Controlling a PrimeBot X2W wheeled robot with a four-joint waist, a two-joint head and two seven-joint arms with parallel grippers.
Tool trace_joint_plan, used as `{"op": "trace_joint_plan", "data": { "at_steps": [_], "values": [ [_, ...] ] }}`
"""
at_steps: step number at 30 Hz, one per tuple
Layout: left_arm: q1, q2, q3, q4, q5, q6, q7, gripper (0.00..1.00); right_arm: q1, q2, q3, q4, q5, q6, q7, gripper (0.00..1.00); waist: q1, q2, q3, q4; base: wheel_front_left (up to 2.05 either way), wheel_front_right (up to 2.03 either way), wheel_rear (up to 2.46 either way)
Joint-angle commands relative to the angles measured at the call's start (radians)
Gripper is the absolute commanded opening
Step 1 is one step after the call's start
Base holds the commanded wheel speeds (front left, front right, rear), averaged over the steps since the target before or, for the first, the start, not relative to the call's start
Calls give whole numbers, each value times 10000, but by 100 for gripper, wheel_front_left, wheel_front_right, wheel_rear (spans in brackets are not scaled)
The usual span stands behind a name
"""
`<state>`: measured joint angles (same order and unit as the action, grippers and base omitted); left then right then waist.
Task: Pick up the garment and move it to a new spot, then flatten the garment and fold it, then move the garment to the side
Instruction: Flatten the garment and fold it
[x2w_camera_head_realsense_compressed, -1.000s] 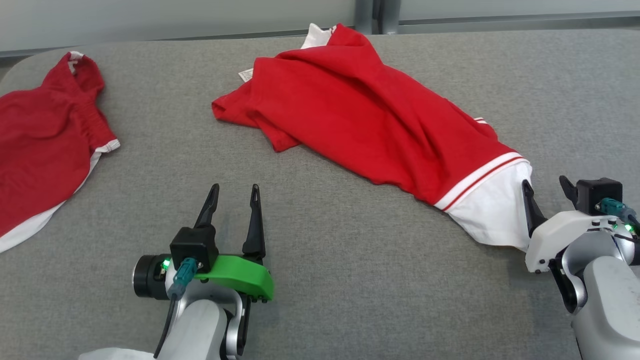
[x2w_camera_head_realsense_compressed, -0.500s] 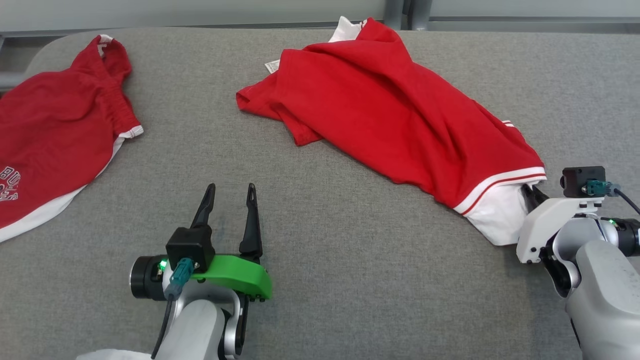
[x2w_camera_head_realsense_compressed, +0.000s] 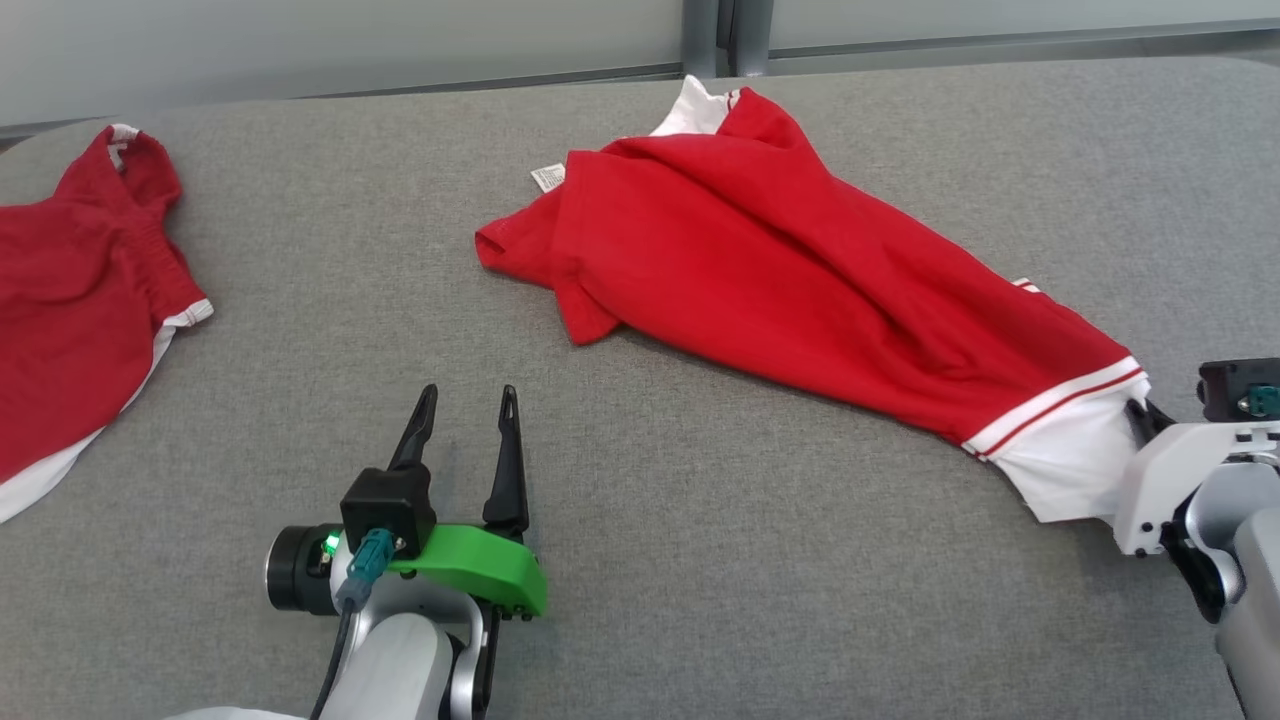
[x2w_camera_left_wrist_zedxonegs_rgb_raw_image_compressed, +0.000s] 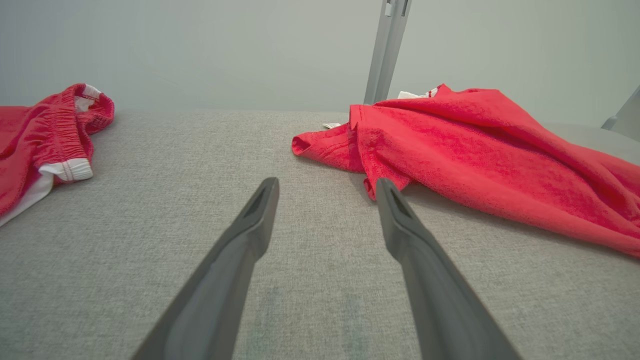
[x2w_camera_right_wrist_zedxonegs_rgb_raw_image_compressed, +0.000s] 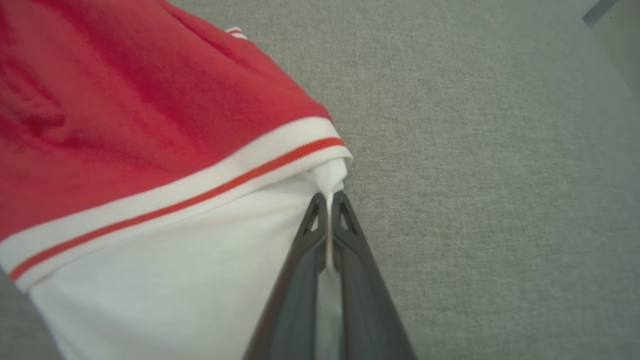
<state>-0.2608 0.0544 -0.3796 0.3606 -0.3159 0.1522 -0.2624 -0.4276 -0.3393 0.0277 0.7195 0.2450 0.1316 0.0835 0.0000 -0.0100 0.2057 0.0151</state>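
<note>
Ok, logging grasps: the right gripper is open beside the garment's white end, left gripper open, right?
No: the right gripper is shut on the white end of the garment, as the right wrist view shows. The left gripper is open.

We see a red shirt (x2w_camera_head_realsense_compressed: 800, 270) with a white, red-striped hem lying rumpled and stretched diagonally across the grey table (x2w_camera_head_realsense_compressed: 700, 560), its white corner pinched in the right pincer (x2w_camera_right_wrist_zedxonegs_rgb_raw_image_compressed: 329, 200).

Left end effector (x2w_camera_head_realsense_compressed: 469, 392) — dark fingers (x2w_camera_head_realsense_compressed: 510, 455), green bracket (x2w_camera_head_realsense_compressed: 480, 565), teal plug (x2w_camera_head_realsense_compressed: 366, 556); right bracket (x2w_camera_head_realsense_compressed: 1160, 480) white.
</note>
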Motion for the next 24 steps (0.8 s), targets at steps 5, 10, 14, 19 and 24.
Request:
{"op": "trace_joint_plan", "data": {
  "at_steps": [5, 10, 14, 19, 24],
  "values": [
    [201, 12, -129, 168, -42, -100, -29, 100, 422, -460, -178, -247, 45, -16, -29, 0, 0, 100, -236, -346, 0, 0, 0],
    [164, -2, -350, 469, -201, -291, 24, 100, 644, -371, -281, -488, 233, -16, -251, 100, 0, 100, -324, -489, 0, 0, 0],
    [-192, -11, -600, 814, -311, -489, 204, 100, 809, -274, -543, -855, 245, -16, -588, 100, 0, 100, -353, -665, 0, 0, 0],
    [-893, -18, -863, 1560, -507, -757, 539, 100, 1228, -88, -1174, -1820, 40, -15, -1090, 100, 0, 100, -274, -996, 0, 0, 0],
    [-1796, -21, -818, 2655, -922, -999, 753, 100, 1609, 319, -1456, -3248, -219, -15, -1271, 100, 0, 100, -20, -1603, 0, 0, 0]
  ]
}}
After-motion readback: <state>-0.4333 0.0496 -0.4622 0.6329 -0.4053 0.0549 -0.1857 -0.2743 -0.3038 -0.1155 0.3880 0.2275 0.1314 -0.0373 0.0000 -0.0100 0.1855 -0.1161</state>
